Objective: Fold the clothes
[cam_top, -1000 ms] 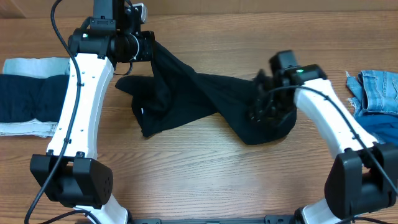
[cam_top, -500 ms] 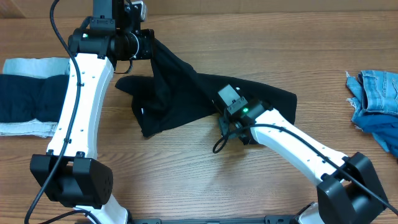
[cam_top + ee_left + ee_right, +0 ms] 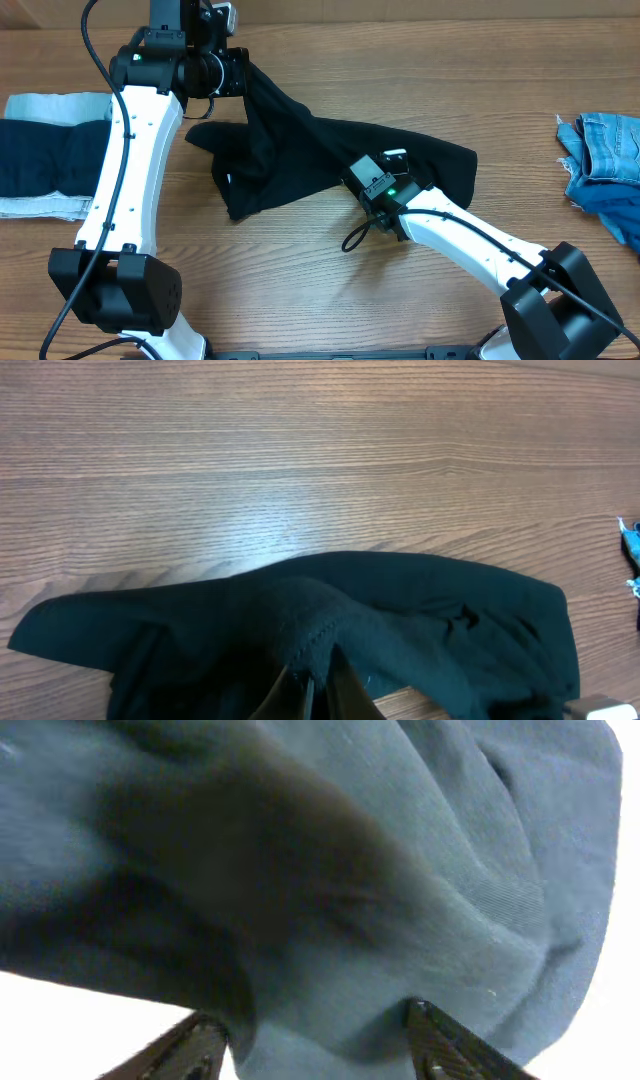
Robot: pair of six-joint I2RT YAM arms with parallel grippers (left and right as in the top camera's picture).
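Across the middle of the table (image 3: 300, 290) lies the black garment (image 3: 300, 150), its long axis running from the far left down to the right. It is not spread. The left end is gathered and raised, the middle is untwisted and about as broad as the right end, and only the right end lies flat on the wood.

At the far-left end I find the left gripper (image 3: 238, 75) clenched on a bunched corner. The left wrist view confirms the pinch, with the cloth (image 3: 400, 610) hanging away from it in a sagging sheet.

I find the right gripper (image 3: 392, 162) at the near edge of the garment, toward its right end. The garment extends from it to the far side and along both directions. The loose right end lies to its right, and the right arm is plainly the nearer one for that end.

From the right wrist, the fingers (image 3: 200, 1055) stand apart with cloth (image 3: 350, 870) bulging into the gap, and I see no pinch there.

Left of the scene, well apart, a dark navy garment (image 3: 40, 160) rests folded on a pale one. At the right edge, a light-blue denim piece (image 3: 605, 145) lies crumpled beside a bright blue piece (image 3: 620, 215).

In my judgement, the coming move depends on the right arm securing the free right end.
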